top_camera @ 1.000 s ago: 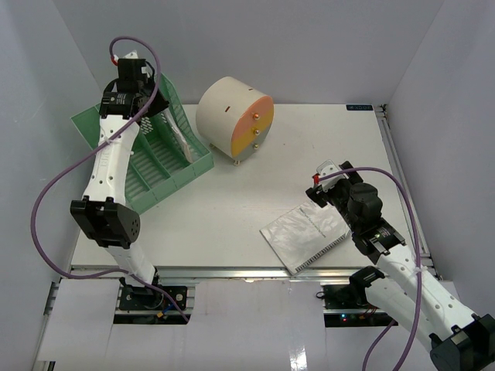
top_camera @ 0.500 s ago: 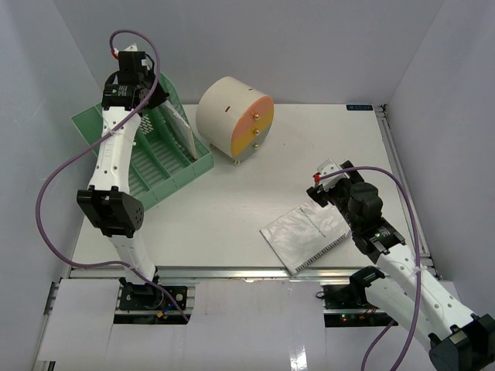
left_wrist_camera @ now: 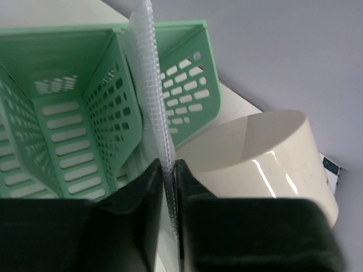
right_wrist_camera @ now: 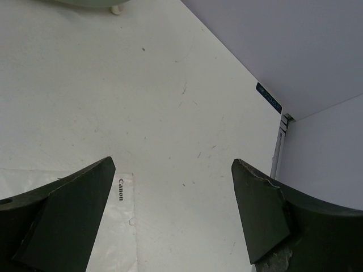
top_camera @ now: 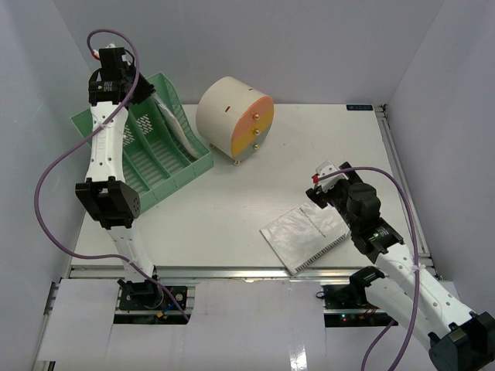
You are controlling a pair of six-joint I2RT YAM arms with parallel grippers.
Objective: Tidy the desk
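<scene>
Green rack (left_wrist_camera: 190, 85) is shown holding a clear spiral notebook (left_wrist_camera: 148, 85), its binding clamped by the left hand (left_wrist_camera: 168, 165), its base hidden. Above the white table (right_wrist_camera: 142, 85), the right hand (right_wrist_camera: 171, 170) is held apart, finger bases cut off.

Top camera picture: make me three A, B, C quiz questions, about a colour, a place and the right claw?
1. What colour is the file rack? A green; B red; C blue.
2. Where is the silvery packet? A in the rack; B flat on the desk near the right arm; C on the floor.
3. The right gripper is: A shut on a pen; B open and empty; C hidden.
Answers: A, its slotted walls are green; B, it lies flat by the front rail; B, its fingers stand wide apart, nothing between.
</scene>
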